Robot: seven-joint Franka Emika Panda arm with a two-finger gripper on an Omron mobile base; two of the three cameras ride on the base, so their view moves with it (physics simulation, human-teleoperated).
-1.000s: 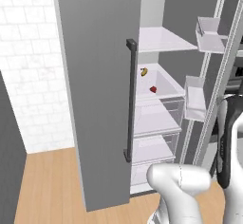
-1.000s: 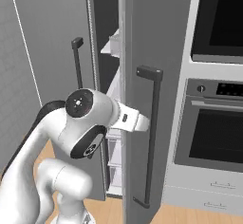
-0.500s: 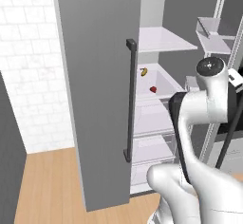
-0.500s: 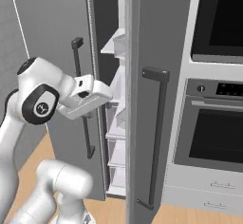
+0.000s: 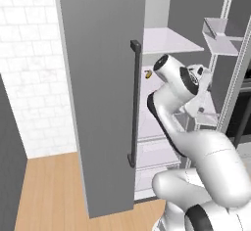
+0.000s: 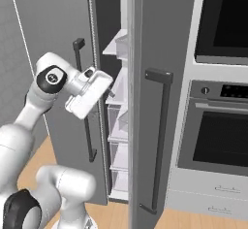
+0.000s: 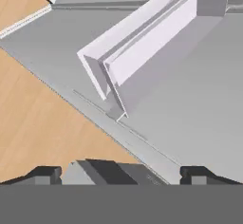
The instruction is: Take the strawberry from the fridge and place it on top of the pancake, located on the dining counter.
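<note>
The fridge (image 5: 98, 103) stands with only the right of its two grey doors swung open, white shelves (image 5: 169, 41) showing between them. My arm is raised in front of the opening, and in the left base view its elbow covers the shelf spot behind it, so the strawberry is hidden. In the right base view my gripper (image 6: 107, 91) sits at the gap between the doors, about mid-height. The hand view shows my gripper (image 7: 119, 173) open, its fingertips (image 7: 45, 173) wide apart with nothing between them, looking down at a white door bin (image 7: 142, 47). The pancake and the dining counter are out of view.
A small yellow item (image 5: 146, 73) lies on a fridge shelf left of my arm. Door bins (image 5: 220, 34) line the right door. A built-in oven (image 6: 218, 131) stands right of the fridge. A white tiled wall (image 5: 29, 54) and wooden floor (image 5: 49, 191) lie to the left.
My arm has swung up from beside the right door's handle to in front of the fridge shelves. The strawberry, visible on its shelf earlier, is now covered by the arm.
</note>
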